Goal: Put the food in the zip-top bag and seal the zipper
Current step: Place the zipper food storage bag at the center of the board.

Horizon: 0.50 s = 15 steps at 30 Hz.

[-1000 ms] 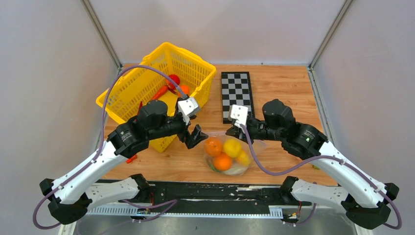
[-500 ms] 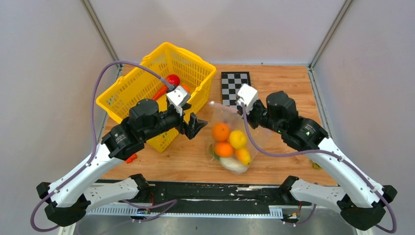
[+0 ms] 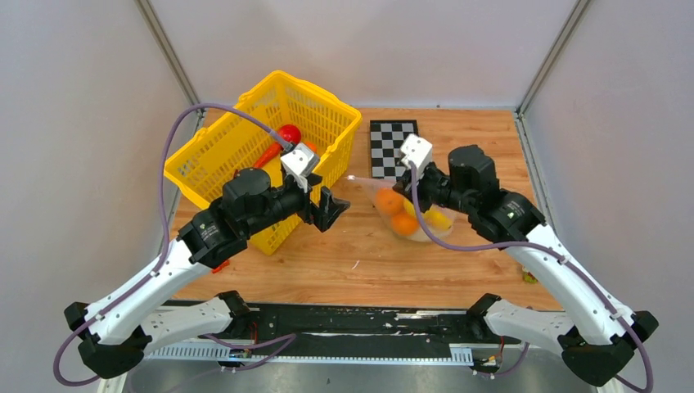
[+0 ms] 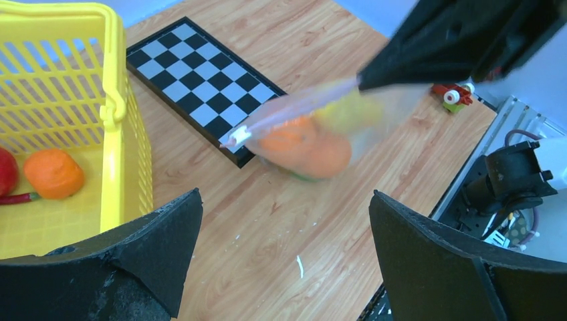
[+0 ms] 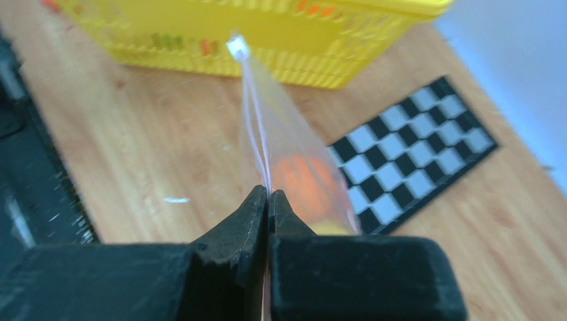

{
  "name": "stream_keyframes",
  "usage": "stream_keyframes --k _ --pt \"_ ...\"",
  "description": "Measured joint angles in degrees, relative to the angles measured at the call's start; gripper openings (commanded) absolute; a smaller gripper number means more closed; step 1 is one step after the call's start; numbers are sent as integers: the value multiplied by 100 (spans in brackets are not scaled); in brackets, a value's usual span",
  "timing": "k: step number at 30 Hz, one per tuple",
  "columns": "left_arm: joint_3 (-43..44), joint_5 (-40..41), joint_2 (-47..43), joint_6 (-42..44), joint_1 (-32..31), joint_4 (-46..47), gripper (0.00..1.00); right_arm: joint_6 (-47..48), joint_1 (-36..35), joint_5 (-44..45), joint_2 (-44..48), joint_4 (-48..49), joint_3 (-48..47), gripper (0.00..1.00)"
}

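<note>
The zip-top bag (image 3: pixel 409 219) hangs above the table near the checkerboard, blurred from motion. Orange and yellow food (image 3: pixel 399 214) sits inside it. My right gripper (image 3: pixel 411 193) is shut on the bag's mouth edge. In the right wrist view the pinkish zipper (image 5: pixel 255 120) runs away from the shut right gripper (image 5: pixel 269 194) to a white end piece, with orange food (image 5: pixel 304 177) behind the plastic. My left gripper (image 3: pixel 331 210) stands open and holds nothing, left of the bag. The left wrist view shows the bag (image 4: pixel 314 134) ahead of the wide-apart left gripper (image 4: pixel 284 234).
A yellow basket (image 3: pixel 205 176) stands at the back left, close behind my left arm. It holds a red piece (image 3: pixel 288 133) and an orange piece (image 4: pixel 53 172). A checkerboard (image 3: pixel 391 139) lies at the back centre. A small red toy (image 4: pixel 453 95) lies at the table's right edge.
The right gripper has carried the bag back toward the checkerboard. The left gripper stays open.
</note>
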<state>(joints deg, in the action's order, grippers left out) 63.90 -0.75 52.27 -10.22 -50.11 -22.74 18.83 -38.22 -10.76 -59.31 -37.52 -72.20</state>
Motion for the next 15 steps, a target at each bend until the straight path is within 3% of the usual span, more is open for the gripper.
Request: stream_keyframes --k 8,14,15 --pt "-96 260 -9 -107 0 140 100 -717 -511 -1025 212 195 1458 0" --pt "-96 365 26 -133 0 201 100 -1080 -599 -1792 573 400 1637 0" --pt "-96 380 55 -144 0 199 100 -1115 -636 -1912 579 439 1635 4"
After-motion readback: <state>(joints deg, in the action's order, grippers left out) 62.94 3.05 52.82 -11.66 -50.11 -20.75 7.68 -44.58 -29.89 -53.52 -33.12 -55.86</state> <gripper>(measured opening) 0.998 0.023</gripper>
